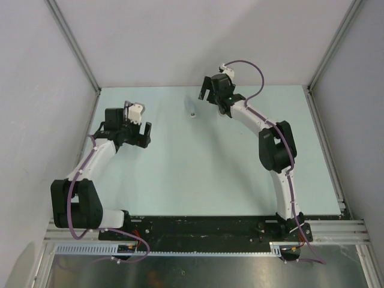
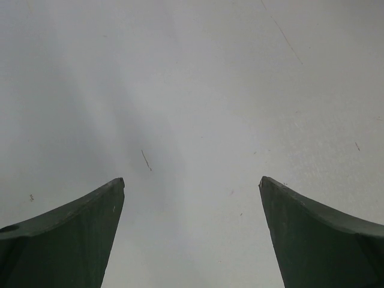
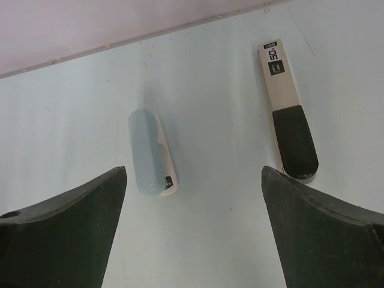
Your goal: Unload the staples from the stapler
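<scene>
The stapler (image 3: 150, 153) is a small light-blue and white one lying flat on the table, a little ahead and to the left of my right gripper (image 3: 193, 169), which is open and empty. In the top view the stapler (image 1: 191, 108) lies at the back middle, just left of the right gripper (image 1: 206, 90). My left gripper (image 2: 192, 180) is open and empty over bare table, and in the top view (image 1: 141, 133) it sits left of the stapler and well apart from it. No staples show in any view.
A flat beige tool with a black end (image 3: 289, 114) lies ahead and to the right of the right gripper, near the back wall (image 3: 90, 24). The pale table (image 1: 204, 174) is bounded by grey side walls.
</scene>
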Tool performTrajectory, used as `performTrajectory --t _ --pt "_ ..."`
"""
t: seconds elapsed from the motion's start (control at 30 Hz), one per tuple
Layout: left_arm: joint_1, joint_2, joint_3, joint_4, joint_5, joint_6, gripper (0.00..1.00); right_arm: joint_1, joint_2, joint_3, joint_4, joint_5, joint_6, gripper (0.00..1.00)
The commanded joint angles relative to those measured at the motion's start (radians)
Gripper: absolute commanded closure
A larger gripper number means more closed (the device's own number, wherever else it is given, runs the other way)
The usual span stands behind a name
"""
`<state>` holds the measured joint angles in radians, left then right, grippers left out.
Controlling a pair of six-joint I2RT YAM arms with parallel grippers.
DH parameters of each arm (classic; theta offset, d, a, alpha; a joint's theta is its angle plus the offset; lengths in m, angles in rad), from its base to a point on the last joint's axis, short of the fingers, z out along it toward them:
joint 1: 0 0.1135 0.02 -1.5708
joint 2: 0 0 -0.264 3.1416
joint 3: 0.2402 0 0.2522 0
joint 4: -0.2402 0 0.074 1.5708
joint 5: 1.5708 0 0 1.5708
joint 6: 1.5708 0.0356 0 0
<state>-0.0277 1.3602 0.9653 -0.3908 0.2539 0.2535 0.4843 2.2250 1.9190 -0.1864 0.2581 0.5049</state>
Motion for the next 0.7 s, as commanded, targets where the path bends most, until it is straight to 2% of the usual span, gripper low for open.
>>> performTrajectory --t 0.0,0.13,0.33,0.53,0.67 --pt "-0.001 -0.018 0.0 0.007 -0.011 0.024 0.01 -0.007 0.028 0.005 0.066 -0.019 0.004 0.01" --pt "-0.001 -0.006 0.0 0.003 -0.008 0.016 0.0 0.023 0.055 0.019 0.085 -0.002 -0.063 0.01" --pt "-0.001 0.007 0.0 -0.004 -0.006 0.012 0.01 0.103 0.162 0.159 0.039 0.072 -0.192 0.03" --pt "-0.001 0.01 -0.002 -0.011 -0.01 0.016 0.01 0.119 0.227 0.201 0.074 0.04 -0.215 0.12" --pt "-0.001 0.016 -0.005 -0.014 -0.014 0.019 0.01 0.119 0.254 0.207 0.102 0.011 -0.219 0.14"
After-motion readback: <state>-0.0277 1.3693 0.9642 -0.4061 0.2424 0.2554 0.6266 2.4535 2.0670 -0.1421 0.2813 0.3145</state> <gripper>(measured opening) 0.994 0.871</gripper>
